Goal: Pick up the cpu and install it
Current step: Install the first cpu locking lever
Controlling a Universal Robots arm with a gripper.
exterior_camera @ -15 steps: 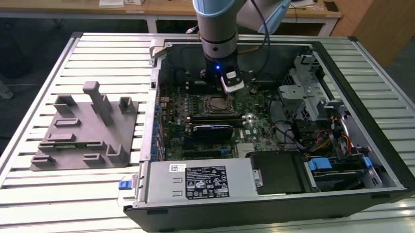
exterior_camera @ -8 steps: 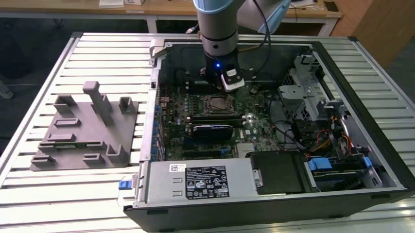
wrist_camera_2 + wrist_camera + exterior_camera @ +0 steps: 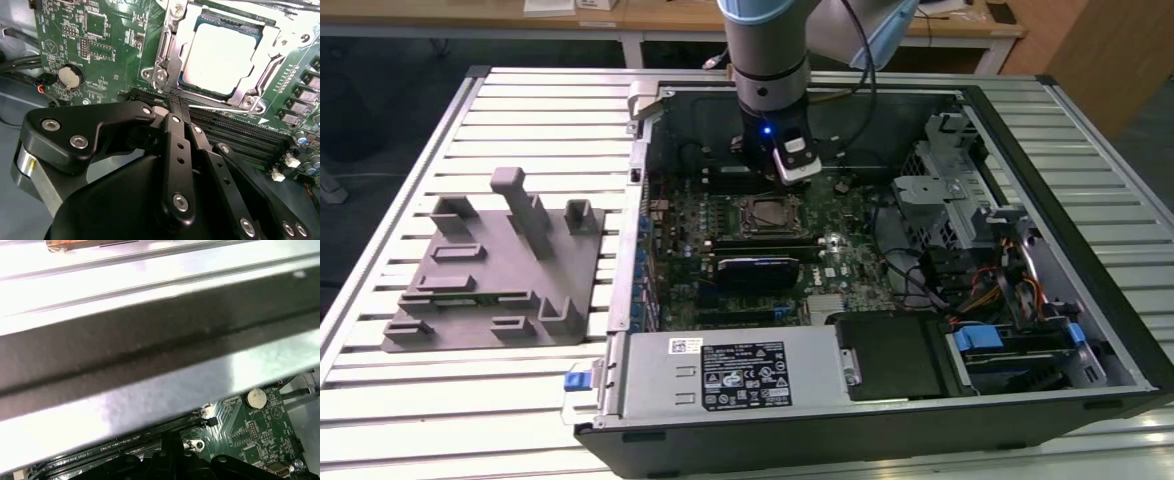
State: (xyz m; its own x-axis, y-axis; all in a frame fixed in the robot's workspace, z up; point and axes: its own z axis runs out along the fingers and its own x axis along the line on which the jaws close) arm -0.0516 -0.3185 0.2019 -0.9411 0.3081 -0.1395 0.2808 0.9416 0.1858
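- The cpu (image 3: 220,57) is sitting in its socket on the motherboard (image 3: 107,40), framed by the metal retention bracket (image 3: 167,60).
- The gripper (image 3: 172,107) is hovering just beside it over the memory slots (image 3: 235,132), fingers closed together and holding nothing.
- Any contact is best kept vertical and light, I judge.
- The case wall (image 3: 150,350) is crowding one side; open room is lying above.

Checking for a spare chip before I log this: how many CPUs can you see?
1. The cpu sits in the motherboard socket under its metal retention frame, beyond the tool in the second wrist view. Others could be hidden under the arm.
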